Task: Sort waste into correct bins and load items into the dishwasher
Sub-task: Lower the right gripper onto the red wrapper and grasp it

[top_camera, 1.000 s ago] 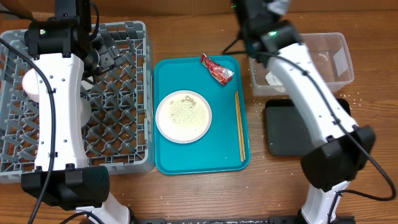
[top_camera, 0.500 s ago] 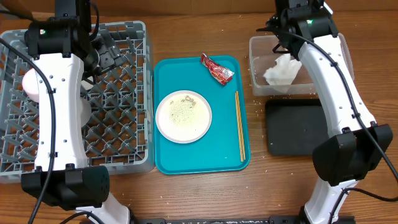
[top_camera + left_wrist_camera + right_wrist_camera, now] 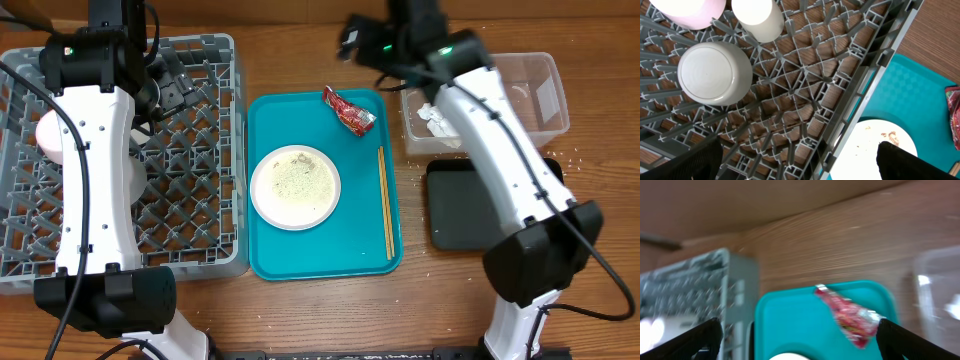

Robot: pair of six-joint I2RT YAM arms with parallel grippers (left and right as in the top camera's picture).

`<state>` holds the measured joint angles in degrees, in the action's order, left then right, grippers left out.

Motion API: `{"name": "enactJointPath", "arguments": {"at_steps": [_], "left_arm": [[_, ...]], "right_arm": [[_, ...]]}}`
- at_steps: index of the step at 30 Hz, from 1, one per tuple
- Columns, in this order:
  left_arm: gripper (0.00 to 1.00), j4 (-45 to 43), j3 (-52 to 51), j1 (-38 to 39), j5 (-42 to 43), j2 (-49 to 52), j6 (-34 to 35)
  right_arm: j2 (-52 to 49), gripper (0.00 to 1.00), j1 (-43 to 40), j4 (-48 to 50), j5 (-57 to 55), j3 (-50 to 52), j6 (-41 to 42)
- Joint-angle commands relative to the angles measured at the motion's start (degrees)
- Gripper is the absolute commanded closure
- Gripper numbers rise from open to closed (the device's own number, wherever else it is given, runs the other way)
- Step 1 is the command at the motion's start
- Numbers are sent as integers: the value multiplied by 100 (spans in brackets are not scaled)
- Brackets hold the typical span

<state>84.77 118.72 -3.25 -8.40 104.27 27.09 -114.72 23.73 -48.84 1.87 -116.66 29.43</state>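
A crumpled white napkin [image 3: 436,119] lies in the clear tub [image 3: 545,95]. The red wrapper [image 3: 348,110] [image 3: 849,316] rests at the far right corner of the teal tray [image 3: 365,250]. On the tray a white plate [image 3: 295,187] [image 3: 875,145] holds pale rice grains. My right gripper [image 3: 358,42] [image 3: 800,340] hovers open and empty above the tray's far edge, blurred by motion. My left gripper [image 3: 183,85] [image 3: 800,167] hangs open over the grey dish rack [image 3: 215,255] with nothing between its fingers. In the rack stand an upturned white bowl [image 3: 715,72], a white cup [image 3: 757,19] and a pale bowl [image 3: 690,10].
Wooden chopsticks [image 3: 386,200] lie along the teal tray's right side. The black tray [image 3: 475,205] sits on the table in front of the clear tub, under my right arm. A few pale grains [image 3: 572,155] dot the wood at the far right.
My right gripper has opened and swung left to the teal tray's far edge. The left arm has not moved.
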Motion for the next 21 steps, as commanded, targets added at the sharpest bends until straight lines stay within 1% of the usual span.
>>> {"name": "enactJointPath", "arguments": {"at_steps": [1, 2, 4, 5, 8, 11, 14, 20, 21], "left_arm": [[0, 0, -7, 26, -59, 46, 79], [0, 0, -7, 26, -59, 46, 79], [0, 0, -7, 26, -59, 46, 79], [0, 0, -7, 26, -59, 46, 79], [0, 0, -7, 26, -59, 46, 79], [0, 0, -7, 26, -59, 46, 79], [0, 0, -7, 26, -59, 46, 79], [0, 0, -7, 26, -59, 46, 79], [0, 0, -7, 26, -59, 46, 79]], "right_arm": [[-264, 0, 262, 92, -382, -66, -623], [-367, 1, 334, 125, -389, -66, -960], [-581, 9, 437, 136, -398, -66, -1493], [-796, 11, 492, 140, -433, -66, -1786], [-1248, 11, 525, 186, -743, -66, -2059], [-1537, 10, 525, 164, -745, -66, -2621], [-1779, 10, 525, 70, -835, -66, -2994], [-2079, 11, 525, 24, -1091, -61, -2992], [-2116, 13, 525, 20, -1086, -61, -2988]]}}
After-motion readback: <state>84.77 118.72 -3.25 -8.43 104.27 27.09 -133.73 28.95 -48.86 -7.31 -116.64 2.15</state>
